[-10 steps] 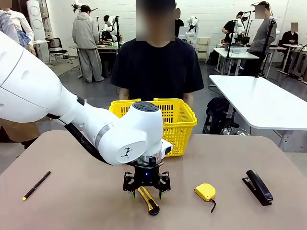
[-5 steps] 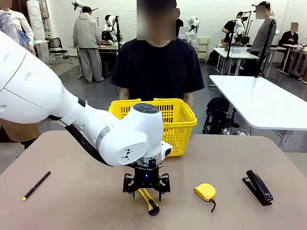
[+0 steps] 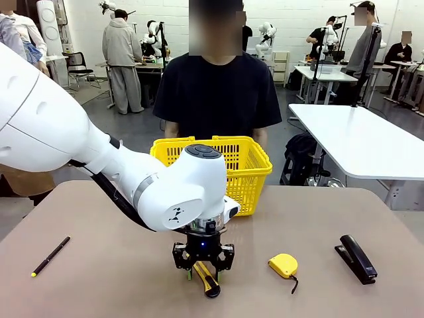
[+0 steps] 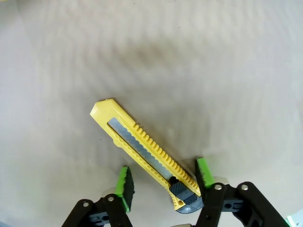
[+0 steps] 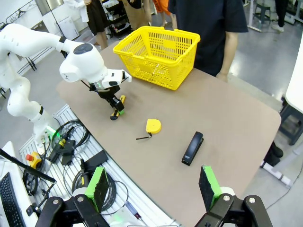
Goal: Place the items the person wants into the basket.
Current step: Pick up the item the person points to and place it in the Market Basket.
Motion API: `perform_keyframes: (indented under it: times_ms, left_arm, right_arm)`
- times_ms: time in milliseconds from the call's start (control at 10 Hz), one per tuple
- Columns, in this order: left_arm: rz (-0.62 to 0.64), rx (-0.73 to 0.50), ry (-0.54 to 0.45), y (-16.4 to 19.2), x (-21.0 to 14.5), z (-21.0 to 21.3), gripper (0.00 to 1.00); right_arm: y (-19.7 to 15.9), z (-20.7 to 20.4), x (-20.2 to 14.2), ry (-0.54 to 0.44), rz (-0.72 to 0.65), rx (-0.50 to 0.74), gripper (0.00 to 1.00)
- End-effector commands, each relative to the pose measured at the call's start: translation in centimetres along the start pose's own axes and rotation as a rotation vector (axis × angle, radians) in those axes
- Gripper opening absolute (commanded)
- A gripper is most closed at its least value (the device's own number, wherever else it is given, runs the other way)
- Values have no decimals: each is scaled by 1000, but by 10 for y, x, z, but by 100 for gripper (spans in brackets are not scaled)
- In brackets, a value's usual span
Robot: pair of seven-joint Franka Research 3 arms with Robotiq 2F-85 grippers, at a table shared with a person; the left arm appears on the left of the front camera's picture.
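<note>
My left gripper [image 4: 162, 171] has just narrowed its jaws around the knife [image 4: 142, 149], not squeezing yet; the basket [image 3: 255, 165] comes next.

The brown table [image 3: 318, 218] carries a yellow basket [image 3: 255, 165], utility knife [image 3: 208, 281], tape measure [image 3: 283, 265], black stapler [image 3: 358, 258] and thin pen [image 3: 51, 256].

Lab hall with white worktables [image 3: 358, 142]

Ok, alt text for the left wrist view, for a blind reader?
A yellow-and-black utility knife lies diagonally on the tan table, its black end between the left pincer's open green pads. One pad nearly touches it, the other stands clear.
</note>
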State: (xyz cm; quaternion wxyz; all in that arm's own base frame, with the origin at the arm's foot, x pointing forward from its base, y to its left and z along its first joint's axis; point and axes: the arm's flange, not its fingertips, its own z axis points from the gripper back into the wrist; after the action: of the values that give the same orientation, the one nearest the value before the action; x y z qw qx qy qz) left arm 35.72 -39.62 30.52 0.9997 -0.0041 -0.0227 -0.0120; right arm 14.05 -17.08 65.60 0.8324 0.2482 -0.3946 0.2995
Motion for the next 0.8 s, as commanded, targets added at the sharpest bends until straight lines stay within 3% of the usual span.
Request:
perform_keyframes:
  times_ms: [0, 200, 300, 700]
  left_arm:
    - [-11, 3, -23, 2, -1, -7, 0]
    - [-12, 5, -21, 2, 0, -8, 6]
    - [-12, 6, -18, 2, 0, -9, 0]
    - [-31, 8, -18, 3, 2, -6, 0]
  right_arm:
    - [0, -1, 0, -2, 4, 7, 100]
    - [0, -1, 0, -2, 4, 7, 100]
    - [0, -1, 0, -2, 4, 7, 100]
    - [0, -1, 0, -2, 4, 7, 100]
